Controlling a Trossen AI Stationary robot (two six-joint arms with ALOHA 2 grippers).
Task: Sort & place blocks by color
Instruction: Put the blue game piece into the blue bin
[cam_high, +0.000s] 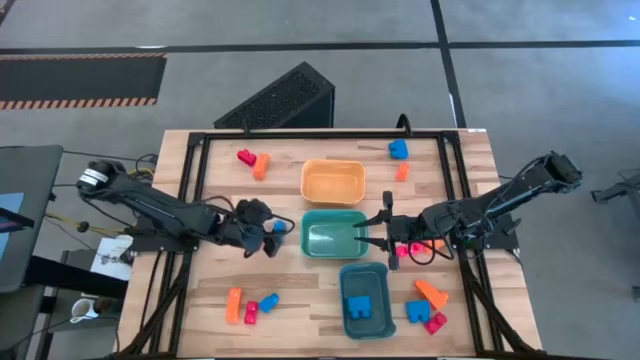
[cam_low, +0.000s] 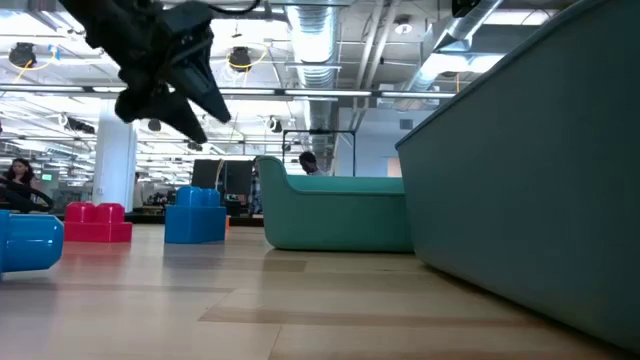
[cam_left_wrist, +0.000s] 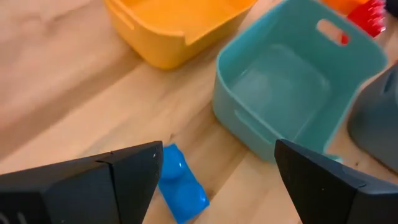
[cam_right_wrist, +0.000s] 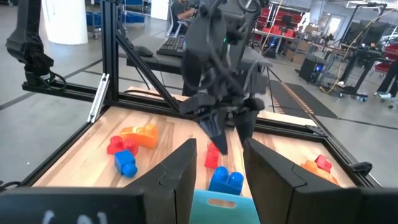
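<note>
The blocks are small, glossy plastic studded bricks in orange, red-pink and blue, scattered in clusters around three bins. In the high view a red-pink block (cam_high: 245, 156) and an orange block (cam_high: 261, 167) lie at upper centre-left, touching; a blue block (cam_high: 398, 149) and a small orange one (cam_high: 402, 172) sit upper right of the orange bin (cam_high: 333, 181). Lower left lie an orange bar (cam_high: 233, 305), a red-pink block (cam_high: 251, 312) and a blue one (cam_high: 268, 301); lower right, an orange wedge (cam_high: 432, 293), a blue block (cam_high: 417, 312) and a red-pink one (cam_high: 436, 322). One blue block rests in the blue bin (cam_high: 365, 298) at lower centre.

The left gripper (cam_high: 270, 238) hangs released, fingers apart, just left of the teal bin (cam_high: 334, 234), over a blue two-stud block (cam_left_wrist: 180, 184) on the wood. The right gripper (cam_high: 385, 235) is spread too, at that bin's right rim, with a red-pink block (cam_high: 409, 249) beside it.

No legible writing shows.
</note>
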